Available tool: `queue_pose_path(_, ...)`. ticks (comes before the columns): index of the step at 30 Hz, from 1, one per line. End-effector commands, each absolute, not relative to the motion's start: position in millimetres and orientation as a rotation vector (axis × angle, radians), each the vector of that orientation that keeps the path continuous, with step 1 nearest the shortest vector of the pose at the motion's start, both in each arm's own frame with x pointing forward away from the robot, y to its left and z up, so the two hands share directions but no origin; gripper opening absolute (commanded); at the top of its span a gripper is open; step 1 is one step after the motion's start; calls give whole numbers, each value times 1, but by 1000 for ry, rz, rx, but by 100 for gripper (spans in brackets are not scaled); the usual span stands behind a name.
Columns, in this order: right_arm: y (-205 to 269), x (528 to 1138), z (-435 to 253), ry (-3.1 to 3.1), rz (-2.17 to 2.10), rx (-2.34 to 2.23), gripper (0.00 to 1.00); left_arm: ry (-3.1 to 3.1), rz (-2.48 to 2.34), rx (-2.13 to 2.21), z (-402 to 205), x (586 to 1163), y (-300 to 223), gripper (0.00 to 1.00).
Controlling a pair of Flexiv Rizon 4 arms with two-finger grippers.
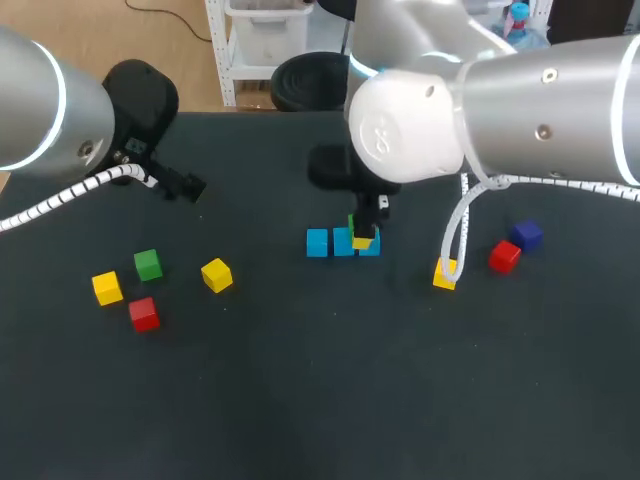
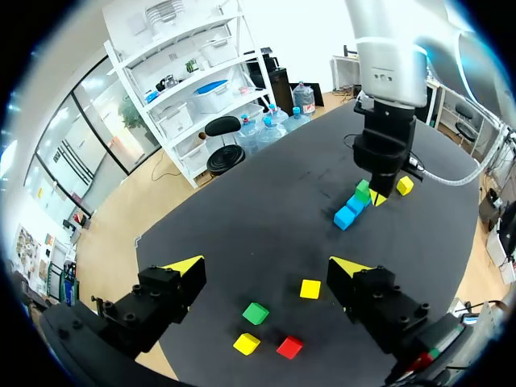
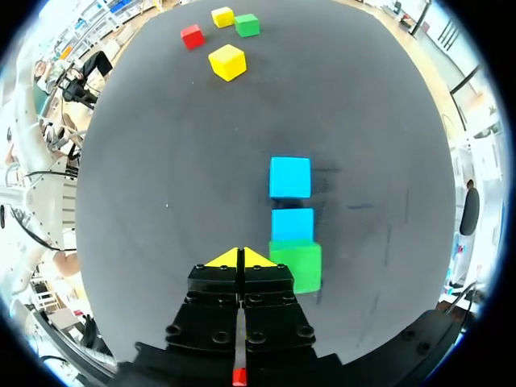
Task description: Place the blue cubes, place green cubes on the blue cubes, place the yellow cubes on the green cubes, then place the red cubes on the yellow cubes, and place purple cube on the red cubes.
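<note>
Right gripper (image 3: 240,256) closed empty beside stacked green cube (image 3: 296,266), loose green cube (image 3: 247,25) far ahead, nearer wide-spread left gripper (image 2: 266,268).

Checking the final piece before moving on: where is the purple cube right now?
In the head view the purple cube lies on the table's right side, close beside a red cube and well right of the blue cubes.

left arm (image 1: 45,105) comes in from the left side, left end effector (image 2: 267,268) raised, fingers spread wide, nothing between them. right arm (image 1: 540,110) stretched in to about the middle, wrist pointing straight down, right end effector (image 3: 240,257) low, yellow tips pressed together, empty.
</note>
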State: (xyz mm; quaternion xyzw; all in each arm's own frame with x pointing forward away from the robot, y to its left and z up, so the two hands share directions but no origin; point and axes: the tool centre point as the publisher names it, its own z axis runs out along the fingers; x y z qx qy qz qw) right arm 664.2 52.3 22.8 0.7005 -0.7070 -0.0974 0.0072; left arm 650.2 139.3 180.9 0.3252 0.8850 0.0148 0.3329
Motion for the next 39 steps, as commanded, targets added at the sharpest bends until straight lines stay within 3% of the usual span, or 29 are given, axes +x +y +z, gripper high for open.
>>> queue_pose_path(1, 50, 665, 24, -2219, -309, 2188, 0, 2312, 35, 853, 181, 651, 140, 100)
queue_pose_path(18, 42, 672, 122, -2541, -573, 2200, 0, 2312, 35, 853, 181, 651, 140, 100)
queue_pose_path(31, 23, 693, 130, -2884, -558, 2033, 0, 2312, 35, 853, 181, 651, 140, 100)
queue_pose_path(32, 23, 693, 130, -2884, -558, 2033, 11, 2312, 35, 853, 181, 651, 140, 100)
queue_pose_path(33, 23, 693, 130, -2884, -558, 2033, 35, 2312, 35, 853, 181, 651, 140, 100)
queue_pose_path(34, 23, 693, 130, -2884, -558, 2033, 32, 2312, 35, 853, 181, 651, 140, 100)
queue_pose_path(35, 23, 693, 130, -2884, -558, 2033, 21, 2312, 35, 853, 181, 651, 140, 100)
queue_pose_path(37, 23, 693, 130, -2884, -558, 2033, 20, 2312, 35, 853, 181, 651, 140, 100)
queue_pose_path(38, 23, 693, 130, -2884, -558, 2033, 35, 2312, 35, 853, 181, 651, 140, 100)
queue_pose_path(39, 23, 693, 130, -2884, -558, 2033, 82, 2312, 35, 853, 181, 651, 140, 100)
